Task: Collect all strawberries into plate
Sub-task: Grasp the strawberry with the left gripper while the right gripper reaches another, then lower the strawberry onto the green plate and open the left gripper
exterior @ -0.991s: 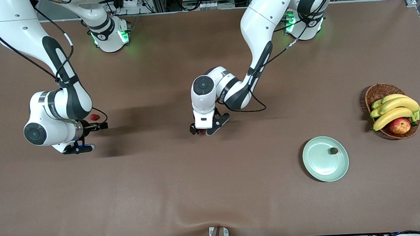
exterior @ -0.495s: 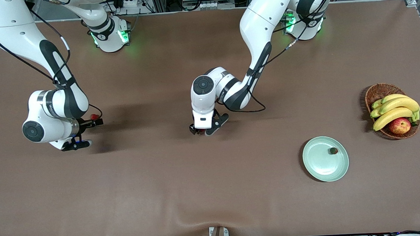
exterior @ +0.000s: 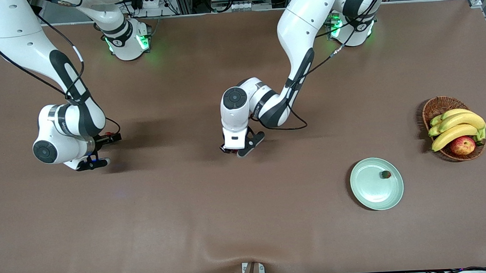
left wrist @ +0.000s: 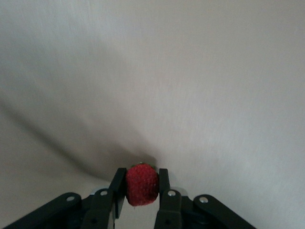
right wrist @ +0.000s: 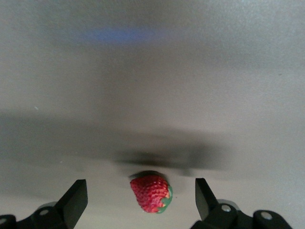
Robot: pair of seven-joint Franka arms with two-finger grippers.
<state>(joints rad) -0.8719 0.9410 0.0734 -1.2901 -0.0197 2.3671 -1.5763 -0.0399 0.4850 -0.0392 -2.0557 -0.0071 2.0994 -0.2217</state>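
Note:
My left gripper (exterior: 234,151) is low at the middle of the table. In the left wrist view it (left wrist: 141,187) is shut on a dark-red strawberry (left wrist: 141,184); that berry is almost hidden in the front view. My right gripper (exterior: 102,150) is open at the right arm's end of the table. A second strawberry (right wrist: 151,193) lies on the cloth between its fingers (right wrist: 75,196); in the front view the berry (exterior: 109,134) peeks out by one finger. The mint-green plate (exterior: 368,188) lies toward the left arm's end, with a third strawberry (exterior: 385,174) in it.
A brown wicker basket (exterior: 436,106) with bananas (exterior: 454,126) and a red-yellow apple (exterior: 462,145) stands at the left arm's end of the table, farther from the front camera than the plate. A brown cloth covers the table.
My right gripper has shifted a little toward the robots' bases and now covers more of its strawberry. My left gripper's fingers have drawn closer together; that arm has hardly moved.

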